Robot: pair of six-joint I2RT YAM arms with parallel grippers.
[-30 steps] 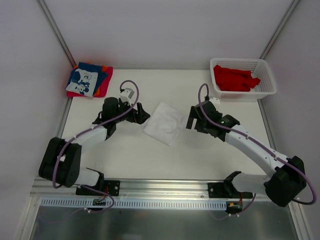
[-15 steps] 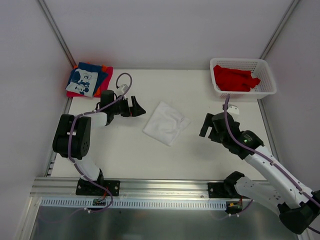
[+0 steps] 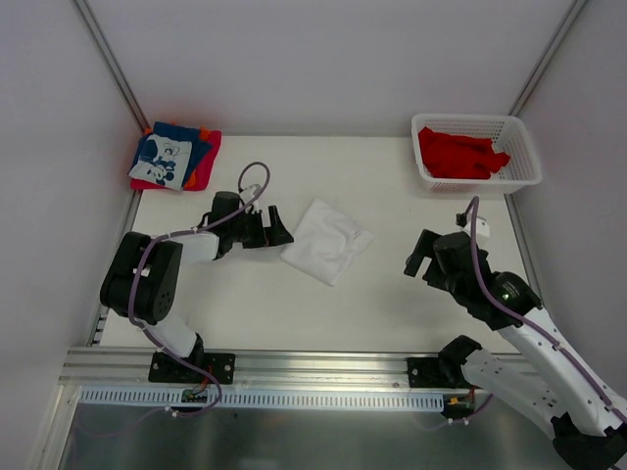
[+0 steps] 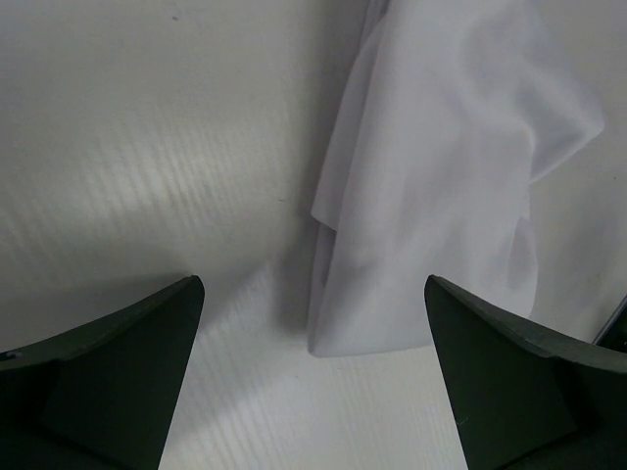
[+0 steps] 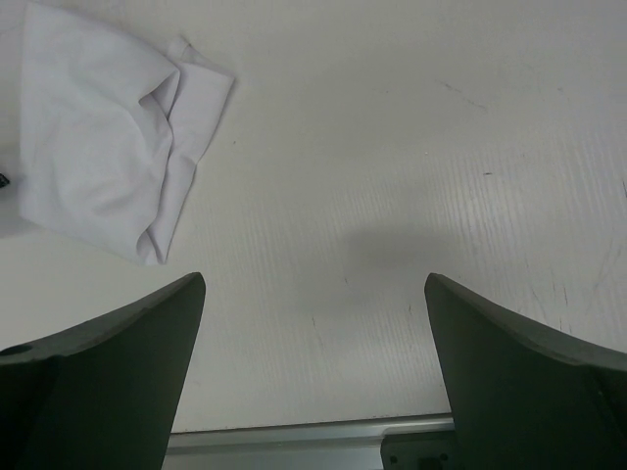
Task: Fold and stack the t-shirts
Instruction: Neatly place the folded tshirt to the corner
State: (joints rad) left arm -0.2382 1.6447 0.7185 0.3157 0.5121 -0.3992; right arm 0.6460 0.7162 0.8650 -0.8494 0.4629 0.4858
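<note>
both arms same build: white tube links, chunky black joint housings, on left arm (image 3: 191,247) and right arm (image 3: 534,343). purple cable (image 3: 253,174) runs along each, with a free loop at the wrist end. black base plates (image 3: 186,368) near bottom of frame. left gripper (image 3: 278,227) and right gripper (image 3: 417,257) black. wrist views: fingers (image 4: 108,377) are dark matte wedges in the lower corners. small white block (image 3: 480,228) on right wrist.

One t-shirt (image 3: 326,241) lies at the middle of the tabletop (image 3: 382,299); a t-shirt stack (image 3: 174,157) sits at its far left corner, a basket (image 3: 480,183) of shirts (image 3: 460,154) at its far right.
</note>
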